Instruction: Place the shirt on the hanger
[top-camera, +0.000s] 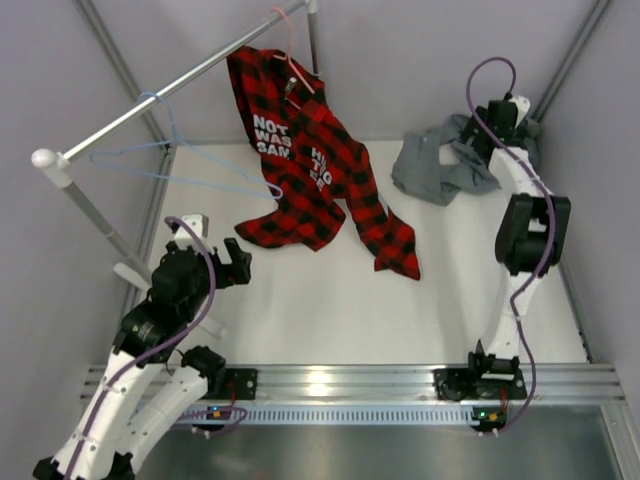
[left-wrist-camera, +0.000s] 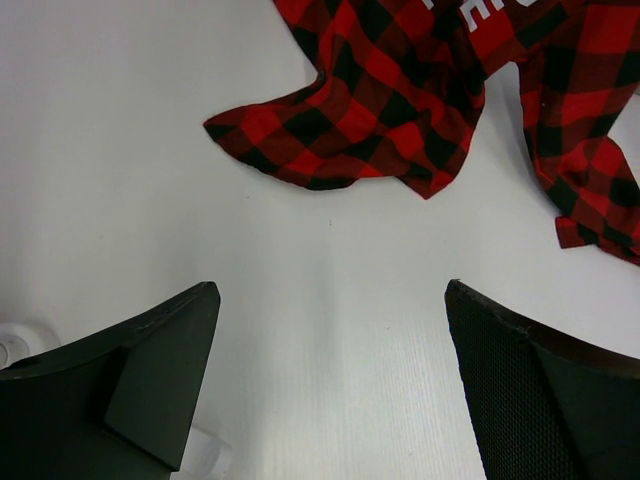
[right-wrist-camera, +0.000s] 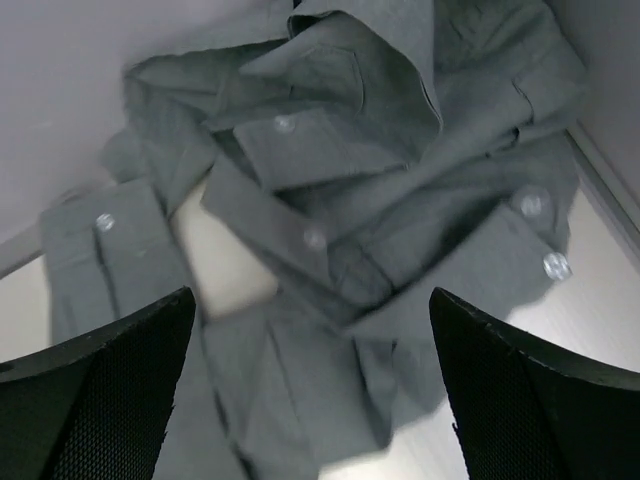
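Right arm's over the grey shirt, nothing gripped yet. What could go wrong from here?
1. The grey shirt lies crumpled in overlapping folds under the open right gripper; a grab may catch a cuff or several layers, not the collar.
2. The plaid shirt hangs and spreads between it and the blue hanger; a dragged shirt could snag there.
3. The hanger only hooks over the rail, so it may swing or slip when pushed.
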